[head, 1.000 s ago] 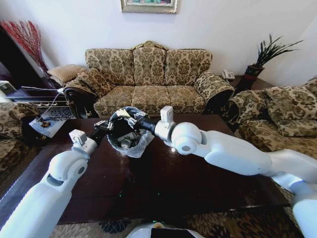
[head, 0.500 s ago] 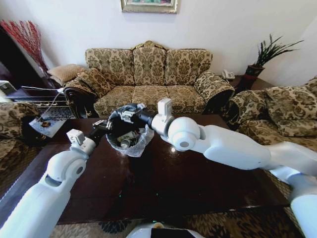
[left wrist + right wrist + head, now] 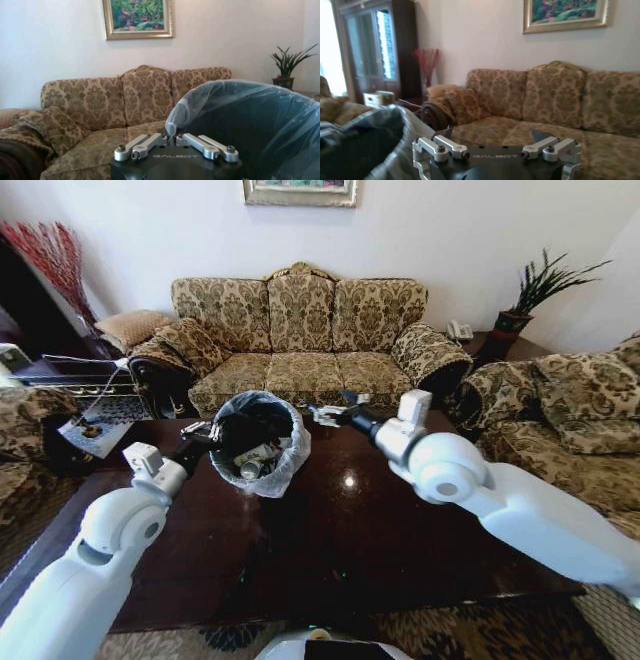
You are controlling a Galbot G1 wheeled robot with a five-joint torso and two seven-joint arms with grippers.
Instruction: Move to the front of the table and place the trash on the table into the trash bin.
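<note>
Patterned sofas (image 3: 300, 330) are being seen around a dark glossy desk (image 3: 380, 530), with a framed painting (image 3: 137, 18) hanging on the white wall behind. The trash bin (image 3: 262, 442), black and lined with a whitish bag, is being held tilted near the far edge of the desk, toward its left corner. The left gripper (image 3: 203, 431) is closed on the rim of the bin on the side nearest the desk's left edge; in the left wrist view its fingers (image 3: 145, 144) are drawn together against the bagged rim. Trash (image 3: 255, 460), a can and paper bits, is lying inside the bin. The right gripper (image 3: 325, 413) is being held just beside the bin, over the far edge, apart from the rim, with its jaws spread and empty.
</note>
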